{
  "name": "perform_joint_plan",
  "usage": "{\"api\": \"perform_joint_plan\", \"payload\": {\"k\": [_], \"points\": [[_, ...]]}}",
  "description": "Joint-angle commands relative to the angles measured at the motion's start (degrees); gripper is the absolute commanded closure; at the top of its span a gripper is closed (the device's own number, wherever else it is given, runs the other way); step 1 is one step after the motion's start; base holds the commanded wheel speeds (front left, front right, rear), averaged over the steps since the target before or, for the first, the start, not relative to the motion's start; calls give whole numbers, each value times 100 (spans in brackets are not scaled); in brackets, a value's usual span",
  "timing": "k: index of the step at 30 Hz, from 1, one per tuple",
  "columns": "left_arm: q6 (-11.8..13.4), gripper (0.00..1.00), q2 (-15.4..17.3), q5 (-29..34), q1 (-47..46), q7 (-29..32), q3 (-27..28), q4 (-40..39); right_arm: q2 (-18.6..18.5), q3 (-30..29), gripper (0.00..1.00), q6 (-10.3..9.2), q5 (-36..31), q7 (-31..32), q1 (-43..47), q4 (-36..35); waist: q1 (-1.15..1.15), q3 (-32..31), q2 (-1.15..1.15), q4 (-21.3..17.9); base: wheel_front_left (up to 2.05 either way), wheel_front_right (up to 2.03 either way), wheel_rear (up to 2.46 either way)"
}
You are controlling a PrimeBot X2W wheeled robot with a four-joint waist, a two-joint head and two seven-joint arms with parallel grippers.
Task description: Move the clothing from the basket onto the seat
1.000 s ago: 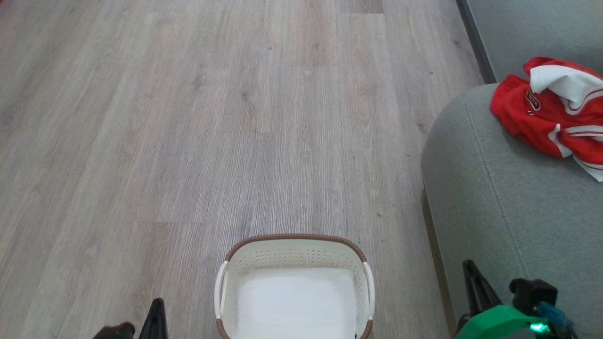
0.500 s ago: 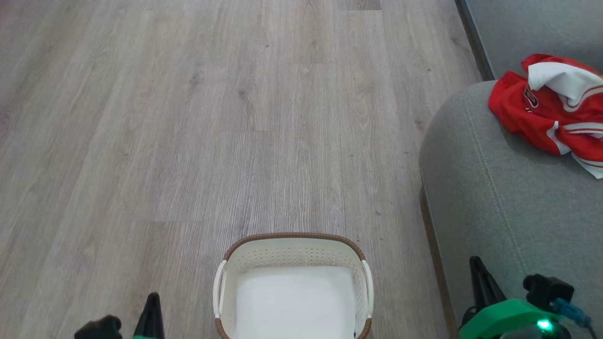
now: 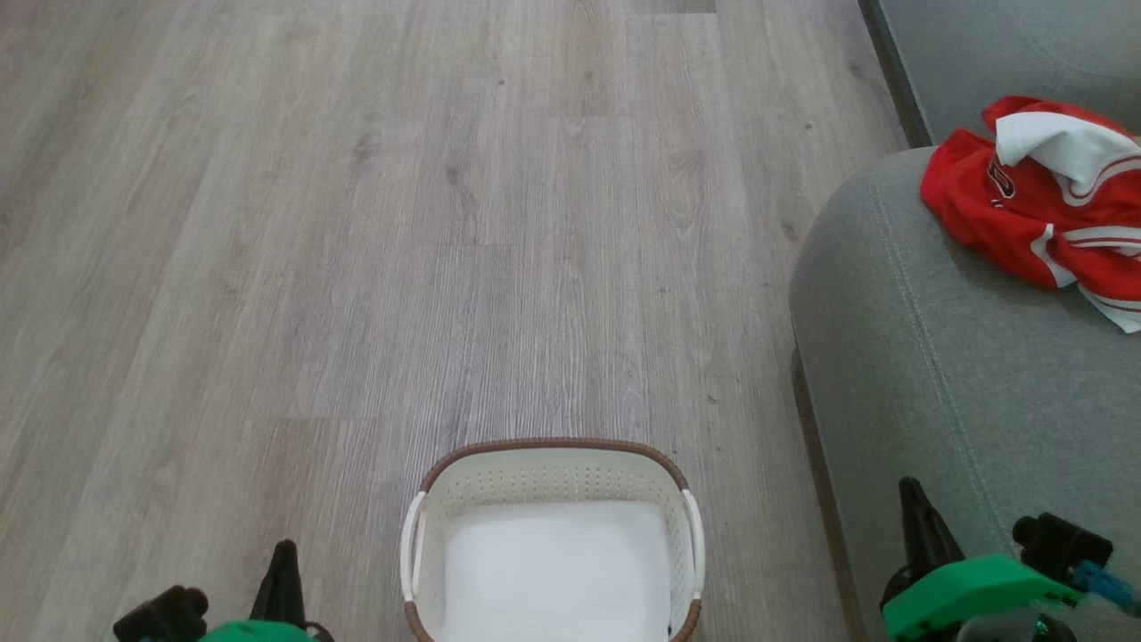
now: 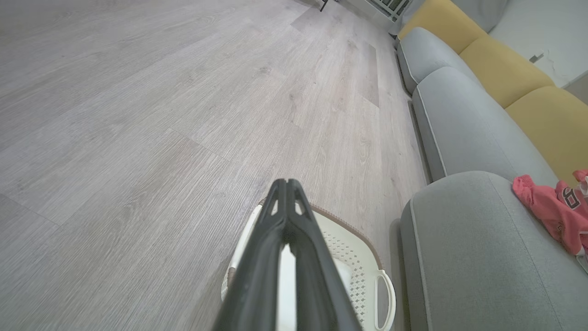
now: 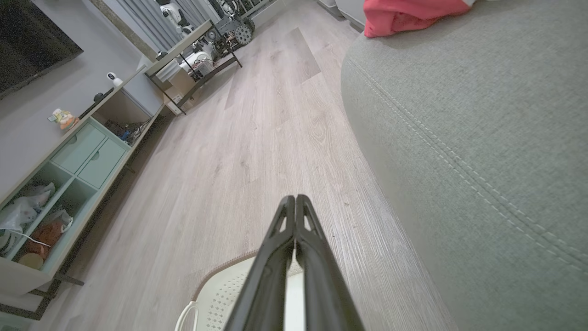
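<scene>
The red clothing (image 3: pixel 1043 201) with white trim lies crumpled on the grey-green seat (image 3: pixel 945 357) at the right; it also appears on the seat as clothing (image 4: pixel 551 209) and clothing (image 5: pixel 409 14). On the floor at bottom centre stands the cream basket (image 3: pixel 553 468), holding just a flat white liner. My left gripper (image 3: pixel 285 557) is shut with nothing in it, left of the basket, and in its wrist view the left gripper (image 4: pixel 285 184) points over the basket (image 4: pixel 367 276). My right gripper (image 3: pixel 911 492) is shut and empty beside the seat's front edge; the right gripper (image 5: pixel 294 198) hangs right of the basket (image 5: pixel 220 287).
Pale wood floor (image 3: pixel 446 223) stretches ahead. Yellow back cushions (image 4: pixel 500 69) line the sofa. A low shelf unit (image 5: pixel 69 184) with drawers and a dark-framed table (image 5: pixel 197 59) stand along the far wall.
The head camera has tilted slightly, so everything sits a little higher in view. More of both arms' green wrists shows at the bottom corners. Both grippers stay shut.
</scene>
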Motion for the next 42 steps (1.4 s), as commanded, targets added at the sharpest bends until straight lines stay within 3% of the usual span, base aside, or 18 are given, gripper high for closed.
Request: {"api": "perform_joint_plan", "payload": {"k": [1, 42], "points": [[-47, 100, 9, -145, -279, 33, 144, -198, -11, -16, 100, 1, 162, 52, -338, -225, 0, 3, 0, -3, 0, 0, 0], [-470, 100, -15, -2699, -802, 709, 583, -289, -14, -224, 100, 0, 2760, 727, -586, -512, 0, 108, 0, -117, 0, 0, 0]]}}
